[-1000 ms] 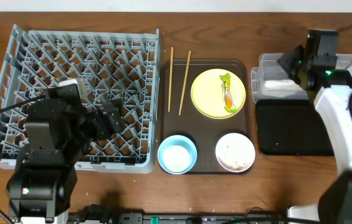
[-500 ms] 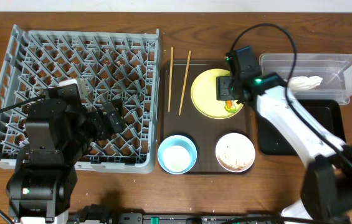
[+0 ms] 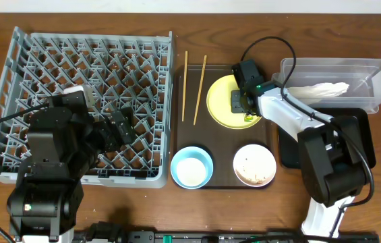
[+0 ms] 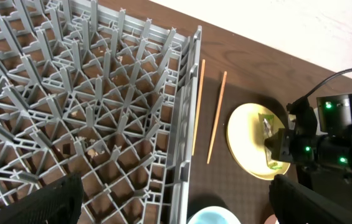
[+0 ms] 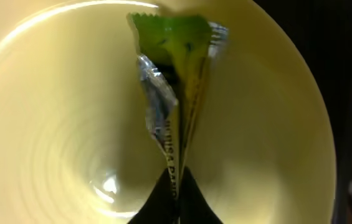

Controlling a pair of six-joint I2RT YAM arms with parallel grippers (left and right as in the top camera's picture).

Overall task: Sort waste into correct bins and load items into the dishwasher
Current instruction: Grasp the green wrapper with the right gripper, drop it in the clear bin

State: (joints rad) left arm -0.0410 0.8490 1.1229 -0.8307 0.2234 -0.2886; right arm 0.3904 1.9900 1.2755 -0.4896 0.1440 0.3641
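Note:
My right gripper (image 5: 177, 186) is shut on the green-and-orange wrapper (image 5: 174, 74), which stands pinched over the yellow plate (image 5: 51, 124). From overhead the gripper (image 3: 241, 102) covers the wrapper on the plate (image 3: 220, 101). The white napkin (image 3: 321, 90) lies in the clear tub (image 3: 372, 71). The black tray (image 3: 355, 138) sits in front of the tub. The chopsticks (image 3: 191, 86) lie left of the plate. The light-blue bowl (image 3: 191, 167) and the white bowl (image 3: 254, 164) holding crumbs sit in front. My left gripper (image 4: 176, 205) is open over the grey rack (image 3: 75, 81).
The plate, bowls and chopsticks rest on a flat dark-brown serving tray (image 3: 220, 183) between the rack and the two bins. My right arm stretches across the black tray and the serving tray's right edge.
My right gripper left the clear tub, where the napkin now lies, moved left to the yellow plate and closed on the wrapper. My left arm has not moved.

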